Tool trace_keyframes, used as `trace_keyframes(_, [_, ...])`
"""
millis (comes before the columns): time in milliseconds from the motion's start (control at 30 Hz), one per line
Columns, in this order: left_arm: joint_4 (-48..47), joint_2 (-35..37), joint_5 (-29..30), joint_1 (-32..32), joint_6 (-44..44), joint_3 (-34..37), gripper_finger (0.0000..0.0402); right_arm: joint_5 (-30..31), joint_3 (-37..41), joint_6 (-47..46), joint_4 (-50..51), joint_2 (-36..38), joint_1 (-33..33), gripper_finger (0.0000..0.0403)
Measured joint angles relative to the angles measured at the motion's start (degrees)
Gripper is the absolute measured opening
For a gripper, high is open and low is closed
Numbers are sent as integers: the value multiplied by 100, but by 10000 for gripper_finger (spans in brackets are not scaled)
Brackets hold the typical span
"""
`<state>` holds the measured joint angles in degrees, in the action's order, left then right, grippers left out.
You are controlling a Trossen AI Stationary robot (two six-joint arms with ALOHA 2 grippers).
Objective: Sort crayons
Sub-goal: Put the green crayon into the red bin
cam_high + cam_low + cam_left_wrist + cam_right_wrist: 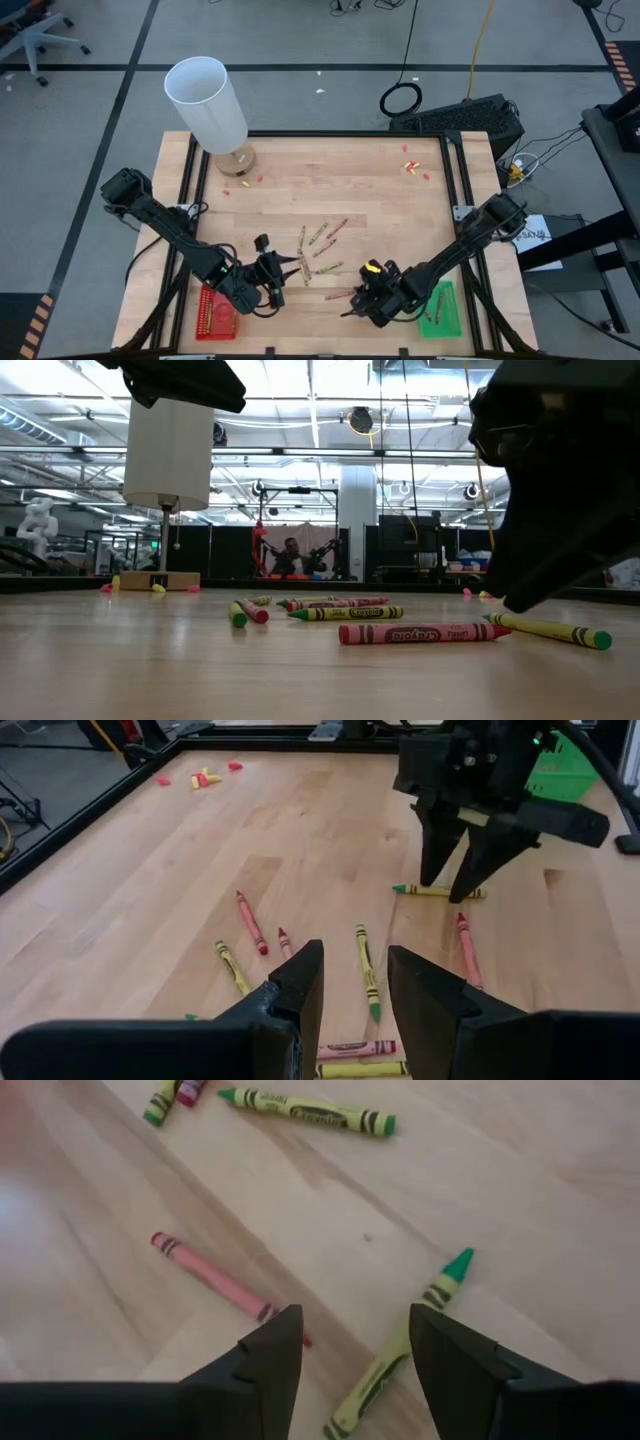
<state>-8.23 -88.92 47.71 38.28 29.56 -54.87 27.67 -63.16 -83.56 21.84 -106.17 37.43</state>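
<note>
Beside the green tray (441, 310), right hand (352, 305) hovers, fingers apart, over a yellow-green crayon (400, 1348); next: descend, clamp.

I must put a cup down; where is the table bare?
Bare wood lies between the lamp base and the yellow and red scraps, at the table's far edge. The near middle is crowded: crayons lie between the two grippers.

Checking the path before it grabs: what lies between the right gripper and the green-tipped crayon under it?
Nothing: in the right wrist view the open right gripper hangs over the green-tipped crayon, a red crayon close beside it.
</note>
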Motion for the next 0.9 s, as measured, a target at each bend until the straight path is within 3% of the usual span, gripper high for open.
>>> trace_keyframes(400, [-43,0,-124,0,-13,0,113,101,-9,145,174,-97,-4,168])
trace_keyframes(633, [-107,0,-123,-2,-42,0,113,-373,-49,605,438,-92,-68,168])
trace_keyframes(900, [-144,0,-124,-2,-44,0,113,-392,-199,930,1014,-150,-59,168])
